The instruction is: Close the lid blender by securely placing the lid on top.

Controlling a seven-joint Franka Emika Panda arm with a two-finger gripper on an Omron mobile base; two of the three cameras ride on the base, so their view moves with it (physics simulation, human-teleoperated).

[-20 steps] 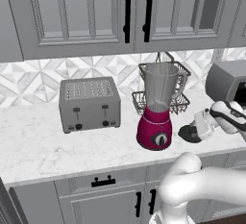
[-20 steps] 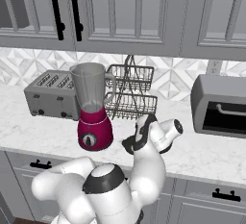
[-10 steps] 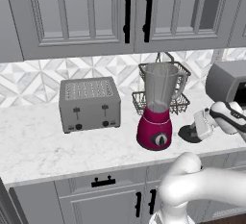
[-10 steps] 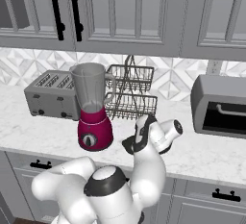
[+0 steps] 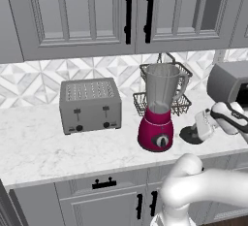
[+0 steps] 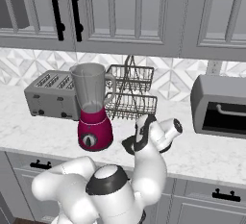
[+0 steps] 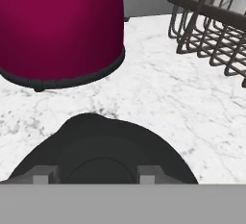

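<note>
Magenta and clear plastic at the middle of a white marbled counter: the blender, its rounded base bearing a black dial, its tall tapered jar open at the top, handle to the side. Left of it, well apart, a grey boxy toaster. Just behind the jar, a dark wire basket rack against the patterned tile backsplash. At the far right of the counter, a grey toaster oven. Above, grey cabinet doors with black handles.

Flat on the counter, just right of the blender's base and in front of the wire rack: the lid, a small round black disc. Not on the jar.

Reaching down over the lid from the right, the white arm's gripper, tilted toward the counter. From the hand camera, the lid large and close at the bottom, the magenta base at upper left, the wire rack at upper right. Two small grey fingertips level with the raised centre of the lid, one on each side of it, set apart with the centre between them. Touching the lid or merely beside it: cannot tell from this angle.
</note>
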